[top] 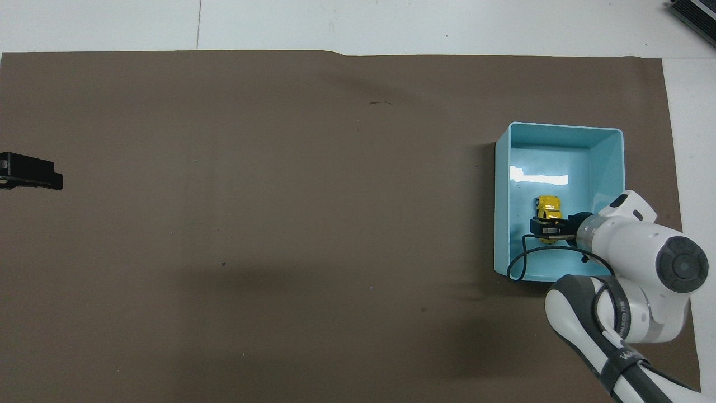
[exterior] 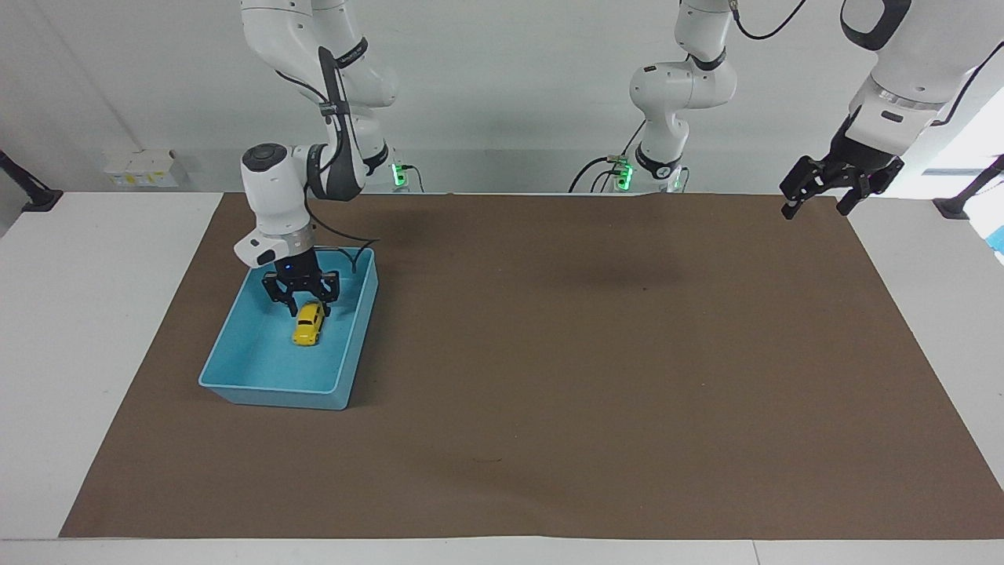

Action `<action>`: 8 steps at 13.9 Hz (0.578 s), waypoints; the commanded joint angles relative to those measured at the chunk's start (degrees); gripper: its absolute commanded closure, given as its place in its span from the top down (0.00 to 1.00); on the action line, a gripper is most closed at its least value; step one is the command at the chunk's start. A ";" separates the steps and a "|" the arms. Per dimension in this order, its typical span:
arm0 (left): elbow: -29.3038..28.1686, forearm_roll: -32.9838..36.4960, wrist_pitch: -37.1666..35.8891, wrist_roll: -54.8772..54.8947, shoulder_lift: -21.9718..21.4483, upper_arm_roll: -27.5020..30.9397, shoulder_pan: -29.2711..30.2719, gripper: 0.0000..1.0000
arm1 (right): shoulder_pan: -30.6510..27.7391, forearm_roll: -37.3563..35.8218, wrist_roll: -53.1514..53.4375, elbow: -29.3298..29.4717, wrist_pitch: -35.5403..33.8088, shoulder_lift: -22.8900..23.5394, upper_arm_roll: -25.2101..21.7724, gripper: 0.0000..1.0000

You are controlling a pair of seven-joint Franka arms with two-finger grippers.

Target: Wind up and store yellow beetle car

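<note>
The yellow beetle car (exterior: 308, 324) (top: 549, 207) lies on the floor of a light-blue bin (exterior: 271, 390) (top: 562, 128) at the right arm's end of the table. My right gripper (exterior: 303, 305) (top: 546, 232) reaches down into the bin just above the car's robot-side end. Its fingers stand apart on either side of that end, open and off the car. My left gripper (exterior: 830, 194) (top: 32, 173) hangs open and empty in the air over the middle of the mat's edge at the left arm's end.
A brown mat (exterior: 565, 377) covers most of the white table. The right arm's black cable (top: 517, 263) loops over the bin's robot-side rim. The bin holds nothing but the car.
</note>
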 commanded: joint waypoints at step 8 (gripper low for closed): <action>-0.40 -0.55 -0.67 -0.50 -0.83 0.11 0.02 1.00 | -0.96 1.49 4.25 27.09 -41.99 -3.63 -0.40 1.00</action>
